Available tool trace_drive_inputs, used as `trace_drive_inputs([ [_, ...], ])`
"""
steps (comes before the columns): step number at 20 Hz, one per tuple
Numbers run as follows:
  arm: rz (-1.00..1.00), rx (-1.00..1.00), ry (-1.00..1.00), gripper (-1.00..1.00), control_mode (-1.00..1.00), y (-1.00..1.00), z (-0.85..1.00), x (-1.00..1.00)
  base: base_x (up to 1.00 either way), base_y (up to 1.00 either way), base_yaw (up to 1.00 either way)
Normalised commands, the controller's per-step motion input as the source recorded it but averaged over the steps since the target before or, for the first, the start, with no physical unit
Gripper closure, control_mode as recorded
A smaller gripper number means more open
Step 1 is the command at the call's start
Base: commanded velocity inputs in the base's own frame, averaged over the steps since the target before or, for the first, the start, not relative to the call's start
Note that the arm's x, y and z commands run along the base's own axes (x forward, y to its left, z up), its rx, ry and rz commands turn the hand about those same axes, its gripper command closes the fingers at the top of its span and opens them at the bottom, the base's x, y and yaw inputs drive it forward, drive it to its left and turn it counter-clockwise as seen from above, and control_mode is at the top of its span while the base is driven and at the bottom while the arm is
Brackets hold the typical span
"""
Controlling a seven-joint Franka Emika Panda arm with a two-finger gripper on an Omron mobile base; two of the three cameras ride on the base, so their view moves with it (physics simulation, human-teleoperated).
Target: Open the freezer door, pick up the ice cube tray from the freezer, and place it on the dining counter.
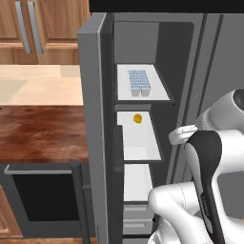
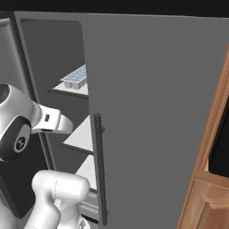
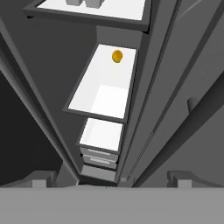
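With the freezer door [image 1: 93, 128] swung open, one ice cube tray [image 1: 138, 81] sits mid-shelf, one orange ball [image 1: 137, 118] below; gripper [image 3: 109, 179] fingers spread.

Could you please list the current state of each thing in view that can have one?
freezer door: swung open.
freezer: open, its shelves exposed.
ice cube tray: resting on the upper white shelf, not gripped.
small orange item: lying on the shelf below the tray.
plain grey door: shut.
gripper: open, holding nothing, pointing into the freezer.
dining counter: no tray on it yet.
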Motion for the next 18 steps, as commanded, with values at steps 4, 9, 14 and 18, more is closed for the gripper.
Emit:
trace_drive_inputs([
  [4,0.0,0.0,0.0,-1.0,1.0,0.0,0.0,0.0,0.0,0.0,0.0],
  [9,0.0,0.0,0.0,-1.0,1.0,0.0,0.0,0.0,0.0,0.0,0.0],
  [14,0.0,0.0,-0.03,-1.0,-1.0,0.1,0.02,-0.12,0.0,0.0,0.0],
  [18,0.0,0.08,-0.08,-1.0,-1.0,0.14,0.18,-0.1,0.0,0.0,0.0],
])
